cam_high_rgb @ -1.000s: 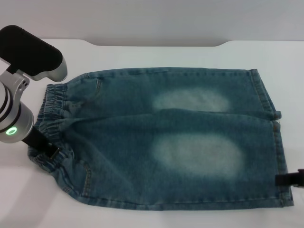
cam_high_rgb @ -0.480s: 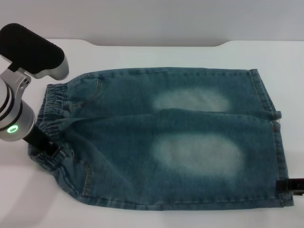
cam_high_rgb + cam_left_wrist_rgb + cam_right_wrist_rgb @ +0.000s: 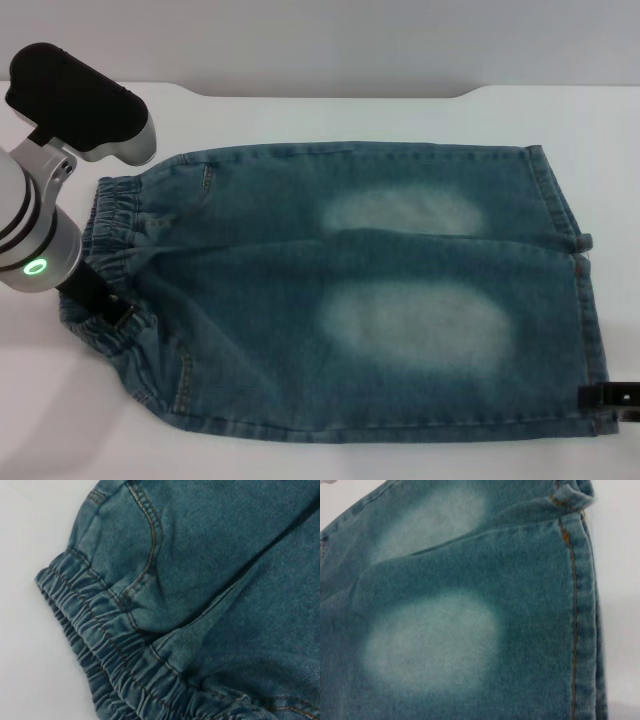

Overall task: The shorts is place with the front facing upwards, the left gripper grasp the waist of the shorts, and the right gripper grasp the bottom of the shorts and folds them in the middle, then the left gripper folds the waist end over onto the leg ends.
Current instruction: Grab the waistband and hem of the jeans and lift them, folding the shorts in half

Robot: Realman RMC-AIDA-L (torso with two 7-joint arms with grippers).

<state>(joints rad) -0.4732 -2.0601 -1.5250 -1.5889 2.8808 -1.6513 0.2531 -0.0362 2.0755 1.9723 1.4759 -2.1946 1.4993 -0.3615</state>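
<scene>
Both grippers at shorts (image 3: 360,290): left gripper (image 3: 110,312) on waist (image 3: 105,250), right gripper (image 3: 605,396) at hem.

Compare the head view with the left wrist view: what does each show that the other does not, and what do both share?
Only the head view shows the whole shorts, both faded patches, the leg ends, the left hand at the waist and the right hand at the bottom hem. Only the left wrist view shows the pocket stitching close up. Both show the puckered waist on the white table.
</scene>
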